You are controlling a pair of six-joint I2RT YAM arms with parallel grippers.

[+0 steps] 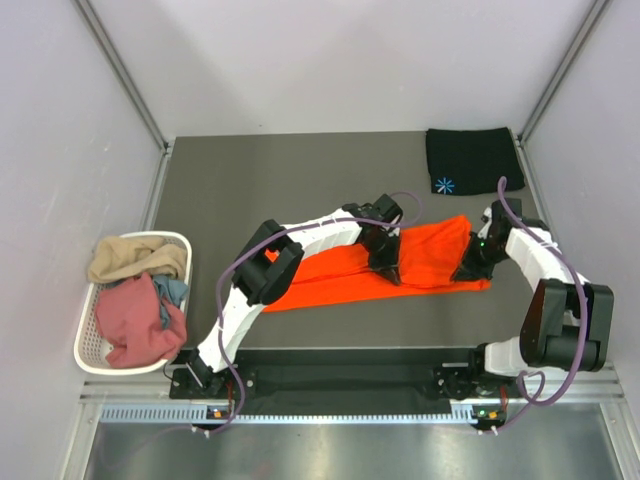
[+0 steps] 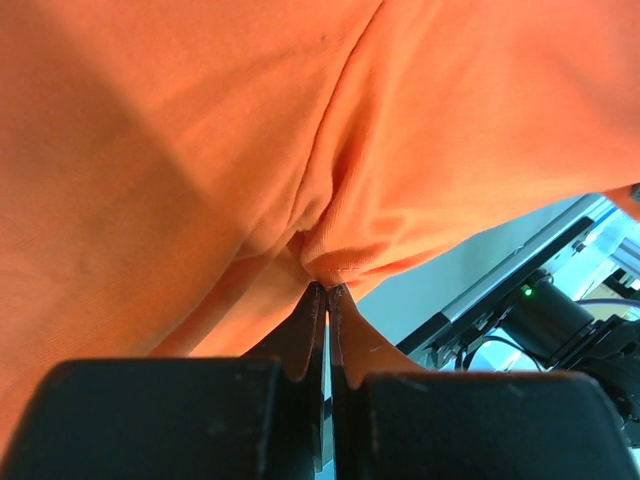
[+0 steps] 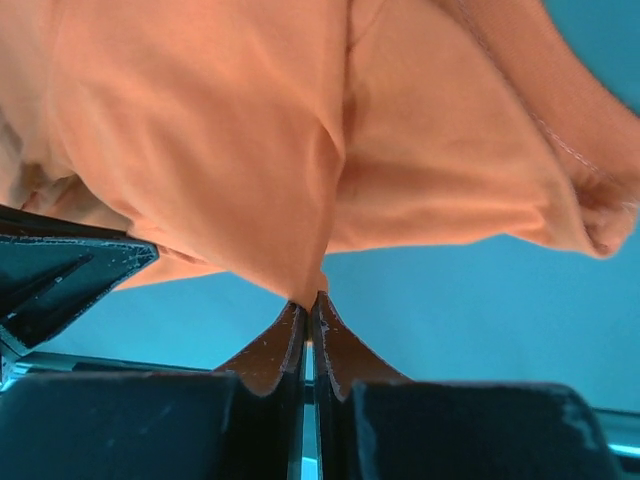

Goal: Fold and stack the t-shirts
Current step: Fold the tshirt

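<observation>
The bright orange t-shirt (image 1: pixel 400 262) lies in a long band across the middle of the table. My left gripper (image 1: pixel 388 268) is shut on a pinch of its cloth near the middle; the left wrist view shows the orange shirt (image 2: pixel 200 150) bunched at the fingertips (image 2: pixel 318 300). My right gripper (image 1: pixel 468 268) is shut on the shirt's right end; the right wrist view shows the orange cloth (image 3: pixel 220 140) hanging from the tips above the table. A folded black t-shirt (image 1: pixel 470 160) with a light-blue starburst lies at the back right. Tan (image 1: pixel 130 258) and dusty pink (image 1: pixel 140 322) shirts sit in the basket.
A white slotted basket (image 1: pixel 90 350) stands off the table's left edge. A metal rail (image 1: pixel 340 380) runs along the near edge by the arm bases. Grey walls close in the table on three sides.
</observation>
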